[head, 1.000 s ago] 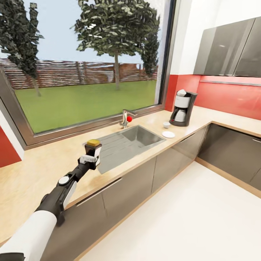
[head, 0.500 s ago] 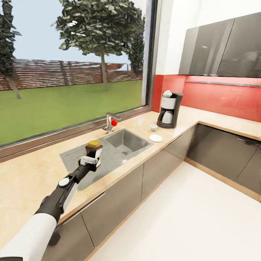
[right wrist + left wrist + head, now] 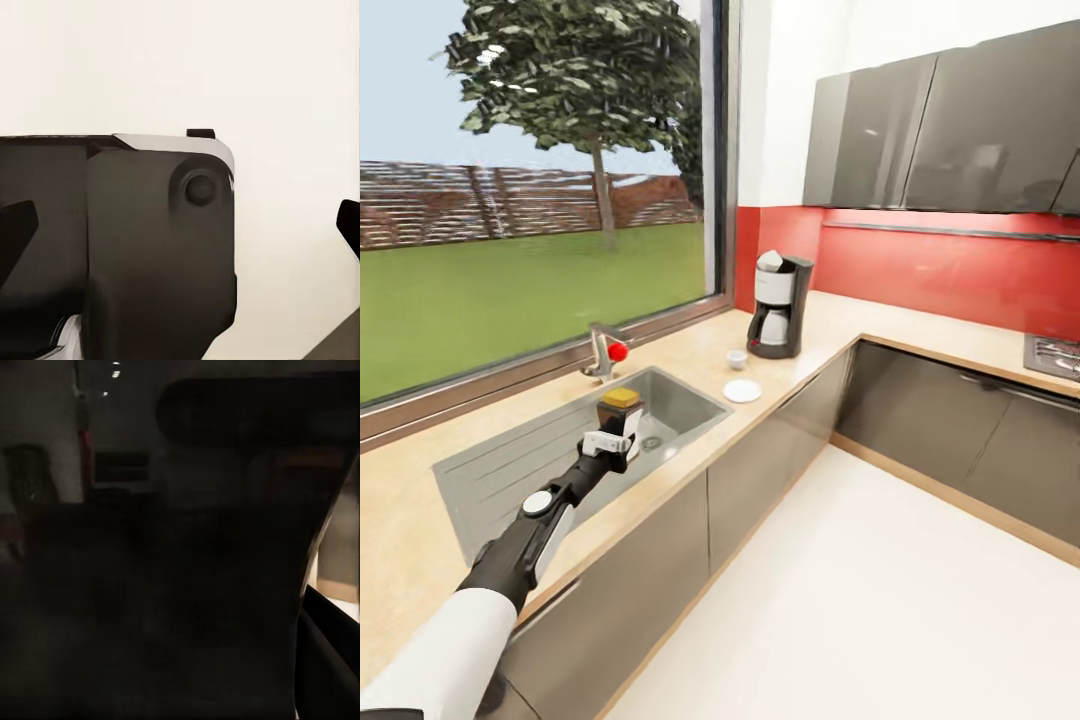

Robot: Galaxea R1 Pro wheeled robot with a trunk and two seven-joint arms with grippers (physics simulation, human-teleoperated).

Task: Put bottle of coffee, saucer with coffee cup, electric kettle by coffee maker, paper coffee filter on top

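The bottle of coffee (image 3: 620, 402), a dark jar with a yellow lid, is held upright in my left gripper (image 3: 622, 426), which is shut on it above the steel sink. Its dark body (image 3: 180, 555) sits right against the left wrist camera. The coffee maker (image 3: 778, 306) stands on the kitchen countertop (image 3: 690, 352) near the corner by the red backsplash. In front of it stands the white coffee cup (image 3: 736, 358), and the saucer (image 3: 742, 390) lies apart from it near the counter edge. My right gripper (image 3: 180, 225) is open, hanging over pale floor.
A steel sink (image 3: 500, 470) with a drainboard and a faucet (image 3: 603, 352) with a red knob lie below the window. Grey cabinets run under the L-shaped worktop, and dark wall cabinets (image 3: 950, 130) hang above. A cooktop (image 3: 1055, 355) sits at far right. Pale floor (image 3: 880, 600) lies open.
The camera has swung right and the whole scene has slid left. The coffee maker, cup and saucer appear nearer the centre. My left arm keeps holding the jar, now over the sink basin.
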